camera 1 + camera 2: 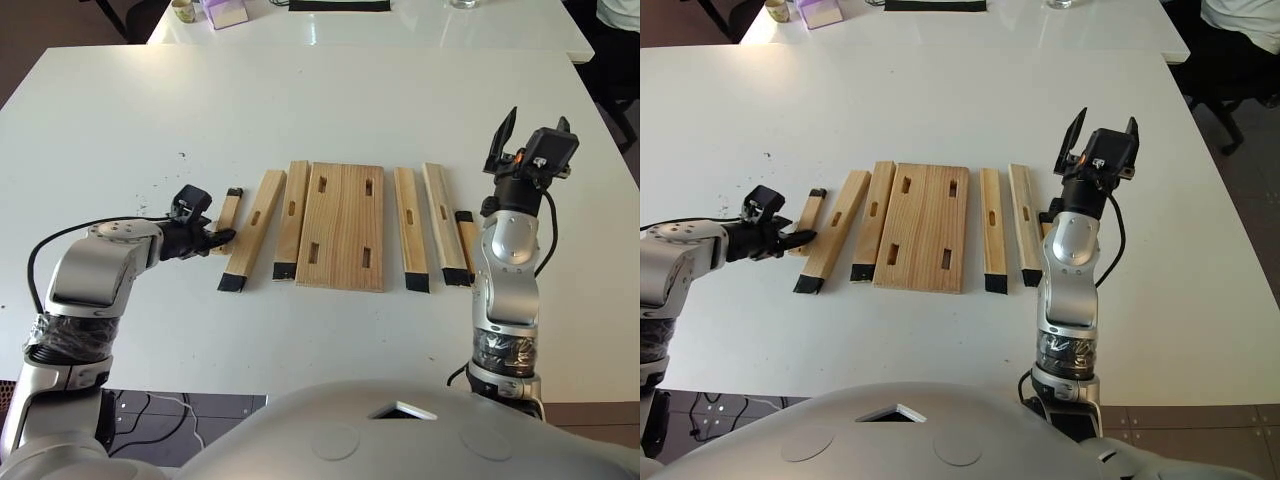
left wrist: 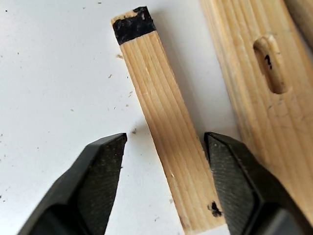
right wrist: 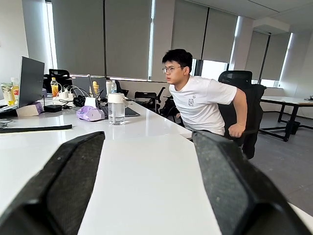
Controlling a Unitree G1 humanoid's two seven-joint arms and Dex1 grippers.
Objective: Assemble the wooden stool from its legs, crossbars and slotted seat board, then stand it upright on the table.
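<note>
The slotted seat board [image 1: 340, 225] lies flat mid-table. Two long legs [image 1: 255, 230] [image 1: 292, 218] lie left of it and two more [image 1: 410, 228] [image 1: 440, 222] to its right, all with black-tipped ends. A short crossbar [image 1: 229, 218] lies furthest left. My left gripper [image 1: 222, 238] is low at its near end, open, with one finger on each side of the crossbar [image 2: 166, 132] and not closed on it. A second crossbar [image 1: 466, 240] is partly hidden behind my right forearm. My right gripper [image 1: 540, 118] is raised above the table, pointing forward, open and holding nothing.
The white table [image 1: 150, 120] has bare room beyond and in front of the parts. A second table behind carries a purple box [image 1: 225, 12] and a black strip [image 1: 340, 5]. The table's right edge runs close to my right arm.
</note>
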